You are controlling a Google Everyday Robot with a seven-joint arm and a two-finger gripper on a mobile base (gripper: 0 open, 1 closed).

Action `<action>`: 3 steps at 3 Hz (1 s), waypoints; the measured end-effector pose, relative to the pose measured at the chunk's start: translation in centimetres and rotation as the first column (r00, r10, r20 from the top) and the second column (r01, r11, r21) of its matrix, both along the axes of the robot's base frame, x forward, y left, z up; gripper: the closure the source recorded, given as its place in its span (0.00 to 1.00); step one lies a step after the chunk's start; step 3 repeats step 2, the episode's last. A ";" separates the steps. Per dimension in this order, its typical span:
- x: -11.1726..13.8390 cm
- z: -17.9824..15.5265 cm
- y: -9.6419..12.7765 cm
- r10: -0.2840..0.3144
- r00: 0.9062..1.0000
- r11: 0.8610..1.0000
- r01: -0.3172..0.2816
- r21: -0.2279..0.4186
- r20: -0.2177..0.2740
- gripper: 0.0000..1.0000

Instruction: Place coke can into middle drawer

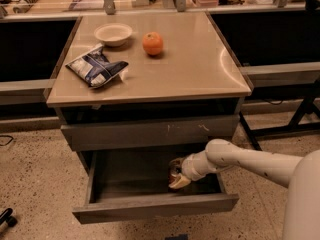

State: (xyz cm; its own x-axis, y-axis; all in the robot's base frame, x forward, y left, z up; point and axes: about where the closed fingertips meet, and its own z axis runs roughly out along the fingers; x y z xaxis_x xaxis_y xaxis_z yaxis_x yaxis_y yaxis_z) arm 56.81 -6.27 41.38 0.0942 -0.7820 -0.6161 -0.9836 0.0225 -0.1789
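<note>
Coke can (174, 170) between opening fingers (180, 182) of the gripper (176, 176), inside the open middle drawer (150, 207)

We see the drawer (155, 207) pulled open beneath the scratched drawer front (150, 132). The gripper (176, 177) is down inside it, toward the right side, at the end of the white arm (245, 160) that reaches in from the right. The can (174, 170) shows dimly at the gripper, within the drawer's walls. On the tabletop (195, 69) sit a bowl (113, 34), an orange (152, 43) and a chip bag (96, 67).
</note>
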 end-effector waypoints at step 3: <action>0.0 0.0 0.0 0.000 1.000 1.000 0.000 0.000 0.000 0.00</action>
